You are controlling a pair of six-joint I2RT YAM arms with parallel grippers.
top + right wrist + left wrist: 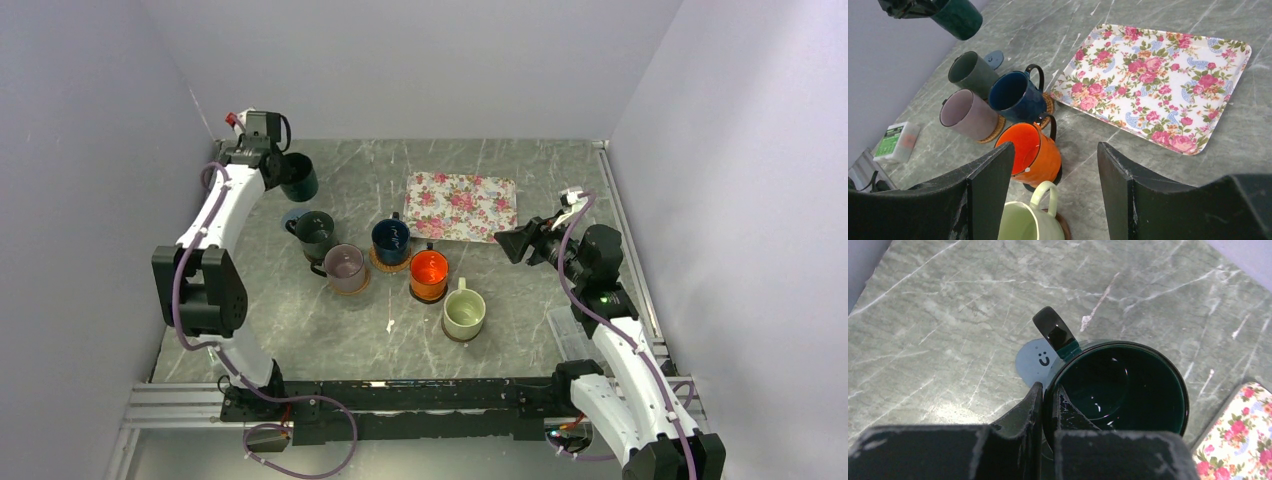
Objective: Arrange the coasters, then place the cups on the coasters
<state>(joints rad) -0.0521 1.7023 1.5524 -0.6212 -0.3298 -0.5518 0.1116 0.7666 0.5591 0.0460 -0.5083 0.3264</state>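
My left gripper (285,170) is shut on the rim of the dark green cup (1120,387), one finger inside and one outside (1034,405). The cup hangs above the table at the back left. Below it lies the grey-blue coaster (1034,360) with a smiley face, bare. The dark grey cup (318,235) stands beside that coaster. The mauve cup (345,267) and navy cup (391,238) rest on tan woven coasters (989,131). The orange cup (429,274) is on a black coaster and the cream cup (464,313) on a dark brown one. My right gripper (512,243) hovers open and empty at the right.
The large floral mat (461,205) lies at the back, right of the cups. A small white and green box (896,141) sits near the left arm's base. A white speck (390,326) lies on the marble-look table. Grey walls close in both sides.
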